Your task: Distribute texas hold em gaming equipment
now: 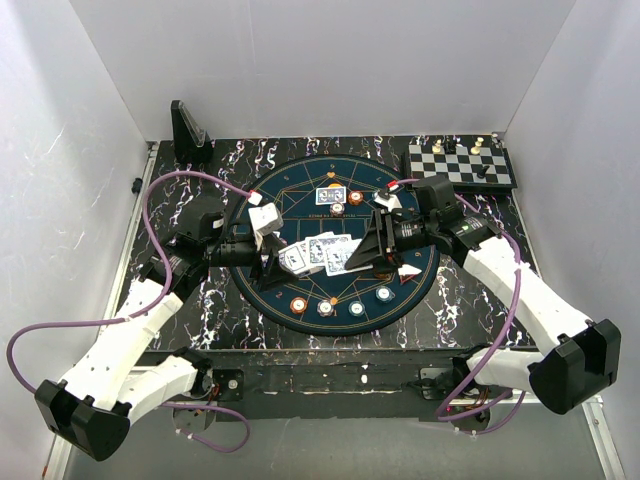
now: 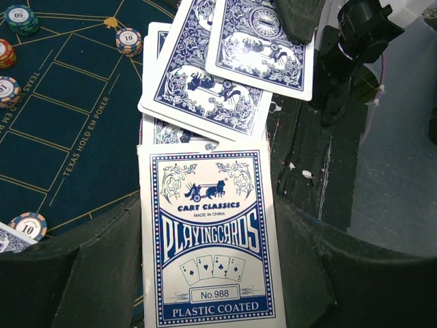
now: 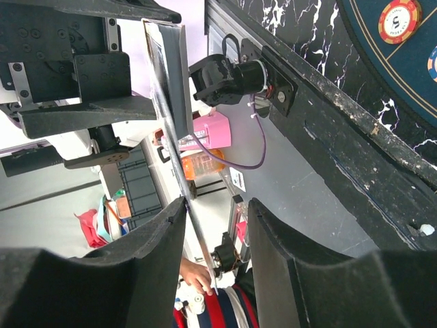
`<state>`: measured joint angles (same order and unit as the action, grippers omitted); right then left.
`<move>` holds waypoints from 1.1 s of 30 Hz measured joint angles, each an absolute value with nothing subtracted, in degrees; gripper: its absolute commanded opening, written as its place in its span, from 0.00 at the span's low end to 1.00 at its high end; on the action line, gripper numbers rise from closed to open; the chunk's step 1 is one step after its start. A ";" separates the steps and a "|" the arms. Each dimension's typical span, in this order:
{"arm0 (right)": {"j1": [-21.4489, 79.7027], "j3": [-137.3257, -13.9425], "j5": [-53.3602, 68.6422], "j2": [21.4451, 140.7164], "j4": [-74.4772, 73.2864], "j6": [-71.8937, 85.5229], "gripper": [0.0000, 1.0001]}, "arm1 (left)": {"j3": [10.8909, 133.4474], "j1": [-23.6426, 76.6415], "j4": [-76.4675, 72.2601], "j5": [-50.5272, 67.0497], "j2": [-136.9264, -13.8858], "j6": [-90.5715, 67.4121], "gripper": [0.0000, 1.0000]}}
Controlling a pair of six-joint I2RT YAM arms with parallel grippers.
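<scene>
Deal partly done, by my read. Upper centre of mat (image 1: 412,285): cards (image 1: 330,195) + two chips (image 1: 356,197) already down. Lower centre: four-chip row (image 1: 325,307), no cards by it yet. Mid-frame, left hand (image 1: 283,265) is clamped on card pack (image 2: 208,246), w/ loose cards (image 2: 205,89) fanned off its top. Beside it, right hand (image 3: 217,205) is half wide: a card edge in the gap, not pinched. Most seats left to serve.
</scene>
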<state>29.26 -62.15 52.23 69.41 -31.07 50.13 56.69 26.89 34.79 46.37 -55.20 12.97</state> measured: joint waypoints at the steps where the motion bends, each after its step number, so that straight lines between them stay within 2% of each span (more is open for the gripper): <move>1: 29.26 -62.15 52.18 69.34 -31.51 49.98 0.49 | 56.69 26.83 34.70 46.37 -55.20 12.95 0.00; 8: 28.88 -62.15 51.55 67.35 -32.91 49.76 0.44 | 56.69 26.74 34.68 46.37 -55.16 12.82 0.00; 17: 28.27 -62.13 51.24 65.91 -32.97 50.68 0.29 | 56.69 26.70 34.68 46.37 -55.16 12.80 0.00; 27: 28.12 -62.08 51.37 65.91 -29.63 53.78 0.28 | 56.69 26.68 34.68 46.37 -54.89 12.80 0.00; 33: 28.12 -61.58 51.40 65.73 -27.35 55.83 0.16 | 56.69 26.57 34.68 46.37 -54.89 12.80 0.00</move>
